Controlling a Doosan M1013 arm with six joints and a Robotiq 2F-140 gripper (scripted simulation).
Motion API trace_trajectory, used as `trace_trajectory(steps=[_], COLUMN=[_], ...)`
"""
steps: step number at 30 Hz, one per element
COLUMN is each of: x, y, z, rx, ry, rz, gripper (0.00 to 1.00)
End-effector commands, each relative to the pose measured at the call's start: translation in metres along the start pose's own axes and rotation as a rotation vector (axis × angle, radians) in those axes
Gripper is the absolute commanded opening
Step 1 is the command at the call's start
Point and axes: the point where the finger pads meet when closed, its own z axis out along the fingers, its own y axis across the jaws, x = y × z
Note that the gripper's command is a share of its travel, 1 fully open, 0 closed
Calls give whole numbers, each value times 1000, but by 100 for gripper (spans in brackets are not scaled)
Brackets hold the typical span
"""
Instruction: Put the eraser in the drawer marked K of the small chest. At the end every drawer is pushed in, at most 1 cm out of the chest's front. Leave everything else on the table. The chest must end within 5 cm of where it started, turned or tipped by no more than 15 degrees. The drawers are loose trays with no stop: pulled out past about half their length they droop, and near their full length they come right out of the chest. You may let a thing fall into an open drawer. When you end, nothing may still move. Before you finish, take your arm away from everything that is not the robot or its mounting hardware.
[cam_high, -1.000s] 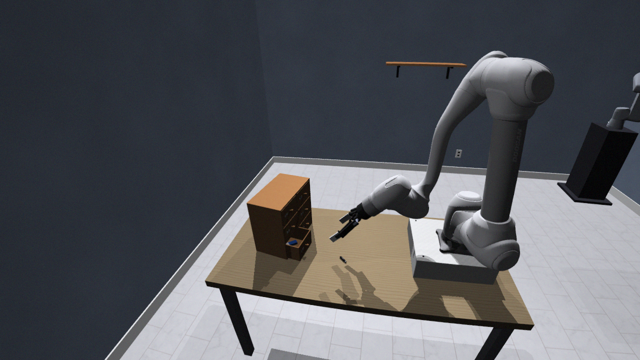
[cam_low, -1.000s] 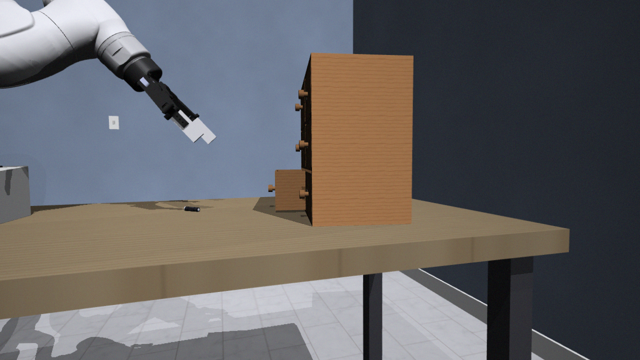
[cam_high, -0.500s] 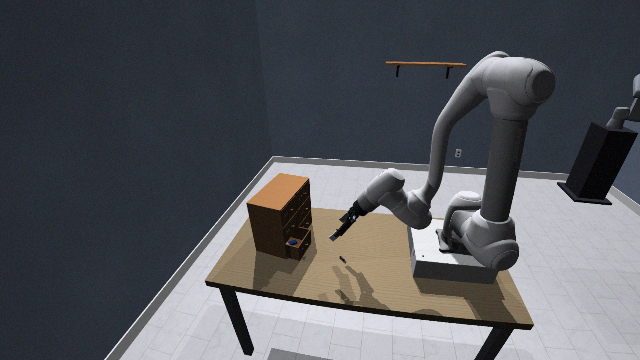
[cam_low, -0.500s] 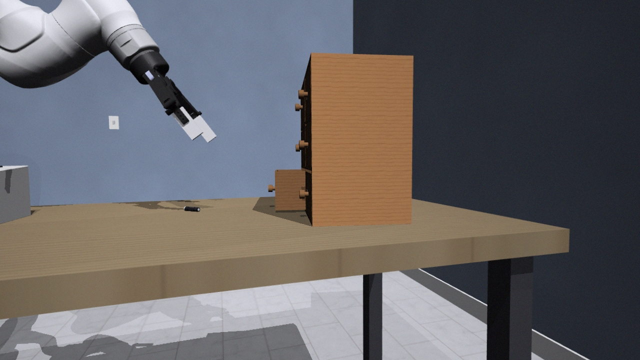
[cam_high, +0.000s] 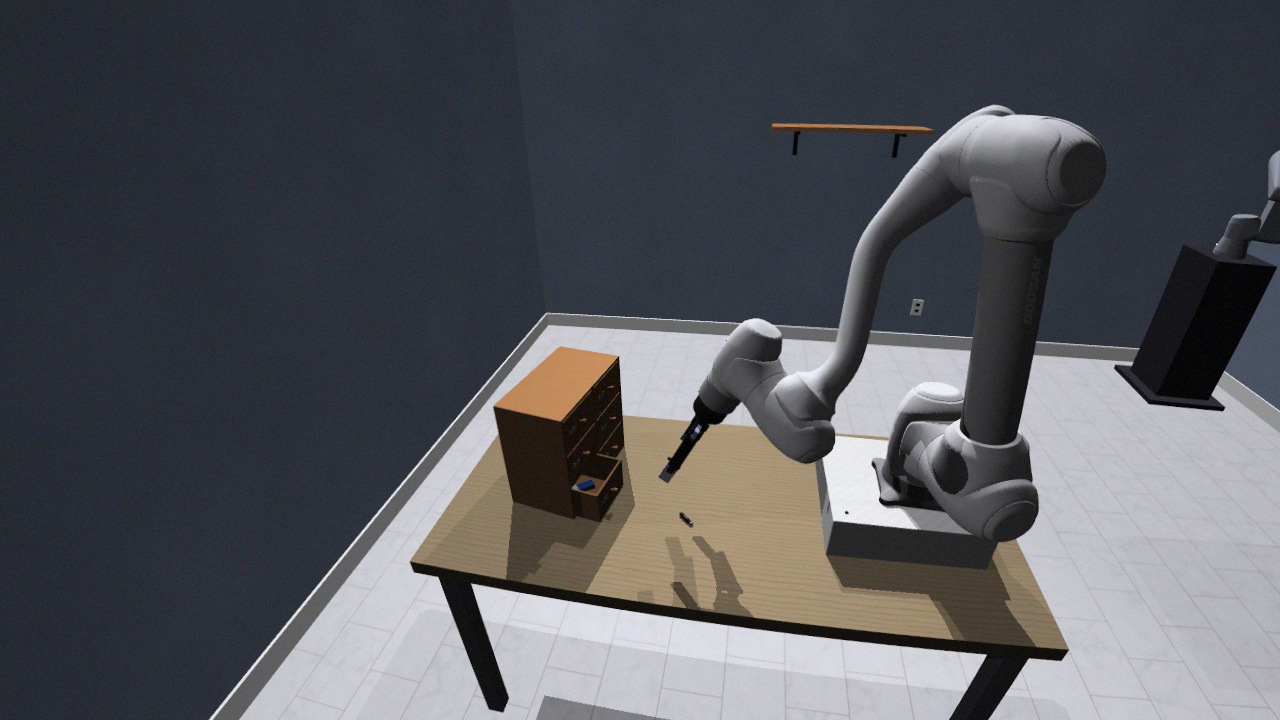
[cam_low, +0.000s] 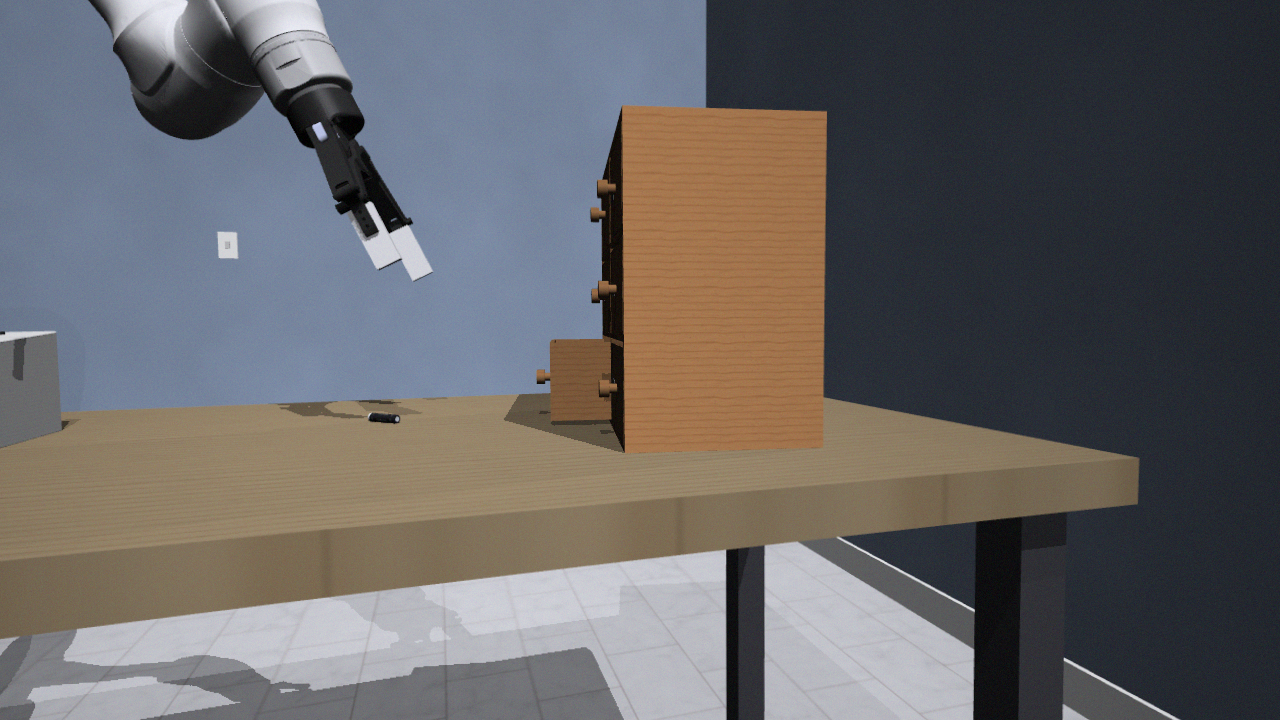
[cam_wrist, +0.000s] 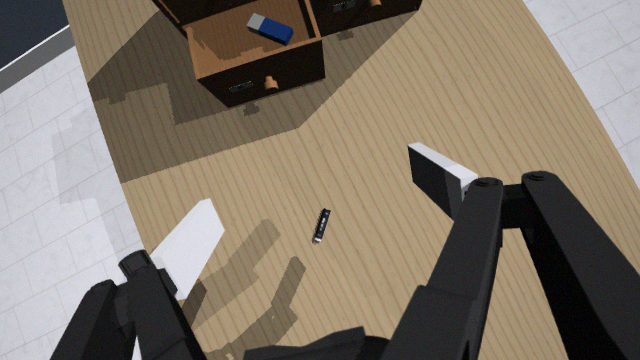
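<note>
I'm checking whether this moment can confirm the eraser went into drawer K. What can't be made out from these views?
- Label on the open drawer: a tag shows in the wrist view, too small to read.
- Eraser: hidden by the drawer's side in the exterior view.
- Upper chest drawers: cut off by the wrist view's top edge, tiny from the top.
- Small black cylinder: too small to identify.
- The open gripper holds nothing.
</note>
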Motion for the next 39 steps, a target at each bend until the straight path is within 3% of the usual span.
trace_trajectory(steps=[1,12,39], x=[5,8,9], y=[5,5,6], z=[-2,-8,-9], rx=[25,24,24], ry=[-221,-410,-461], rz=[-17,-19,-20], gripper=[100,100,100])
